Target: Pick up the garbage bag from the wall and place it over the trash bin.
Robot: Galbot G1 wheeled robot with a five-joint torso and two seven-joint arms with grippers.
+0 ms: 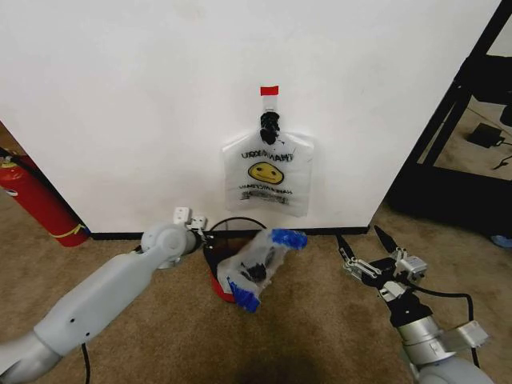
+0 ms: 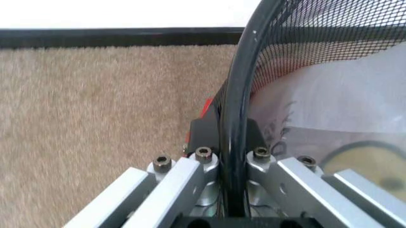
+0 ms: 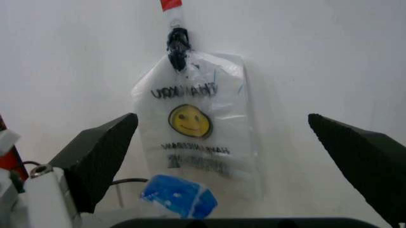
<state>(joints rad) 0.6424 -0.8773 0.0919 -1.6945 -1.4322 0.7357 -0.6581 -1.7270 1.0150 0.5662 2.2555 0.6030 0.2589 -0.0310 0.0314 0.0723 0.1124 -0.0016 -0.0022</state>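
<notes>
The garbage bag (image 1: 258,268), crumpled and with blue tape pieces on its edges, lies across the mouth of the trash bin (image 1: 218,282), a black mesh bin with a red base that leans on the carpet below the wall (image 1: 120,96). My left gripper (image 1: 202,232) is shut on the bin's black rim (image 2: 238,95), and the bag (image 2: 330,109) shows through the mesh beside it. My right gripper (image 1: 358,234) hangs open to the right of the bin, holding nothing. One blue-taped corner of the bag (image 3: 178,195) shows in the right wrist view.
A second smiley bag (image 1: 268,172) with mirrored print hangs from a black hook (image 1: 269,124) under red tape. A red fire extinguisher (image 1: 36,200) stands at the left. A black rack (image 1: 456,120) stands at the right. A black baseboard (image 2: 120,37) runs along the carpet.
</notes>
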